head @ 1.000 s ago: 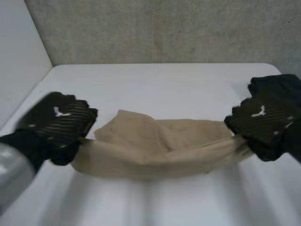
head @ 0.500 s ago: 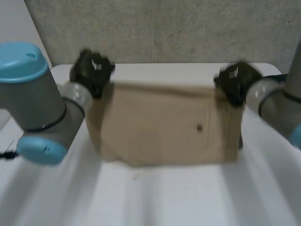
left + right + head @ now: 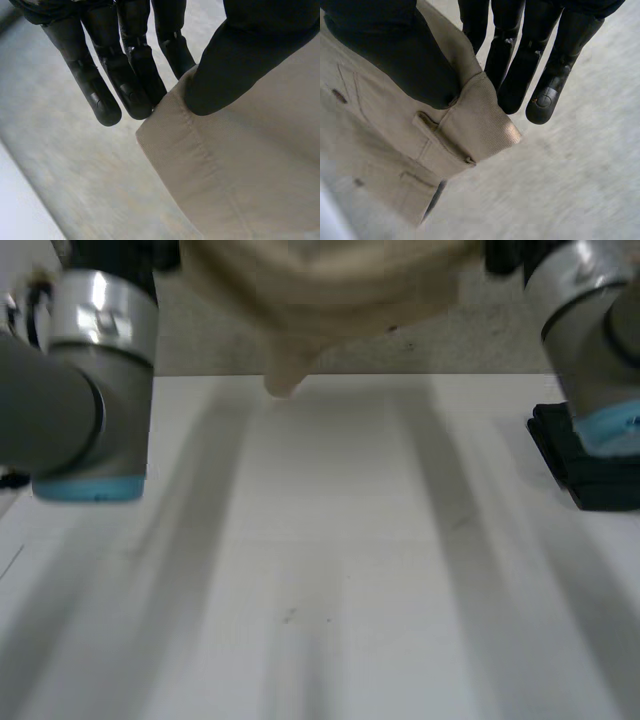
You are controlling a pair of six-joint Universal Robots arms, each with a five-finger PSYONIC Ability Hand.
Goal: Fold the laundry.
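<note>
Worktop: white worktop point(image 3: 330, 570), bare across its middle; grey wall point(image 3: 440, 340) behind.
Left arm: left arm point(image 3: 80, 390) is raised high, its hand above the camera's sight.
Left hand: left hand point(image 3: 240, 55) pinches a hemmed corner of the tan garment point(image 3: 240, 175) between thumb and fingers point(image 3: 125, 90).
Garment: hangs between the hands, high in front of the wall; its lowest fold appears clear of the worktop.
Right hand: right hand point(image 3: 395, 60) pinches the waistband corner by a belt loop, thumb against fingers.
Right arm: right arm point(image 3: 590, 330) is raised likewise.
Black item: black item point(image 3: 590, 475) lies at the worktop's right edge.
Change: a second ago the garment lay bunched on the worktop; half a second ago it hung flat just above it; it is now hoisted well up.
Finding: judged a shake-out lift. Folding has not begun, and the garment must next be laid flat.
</note>
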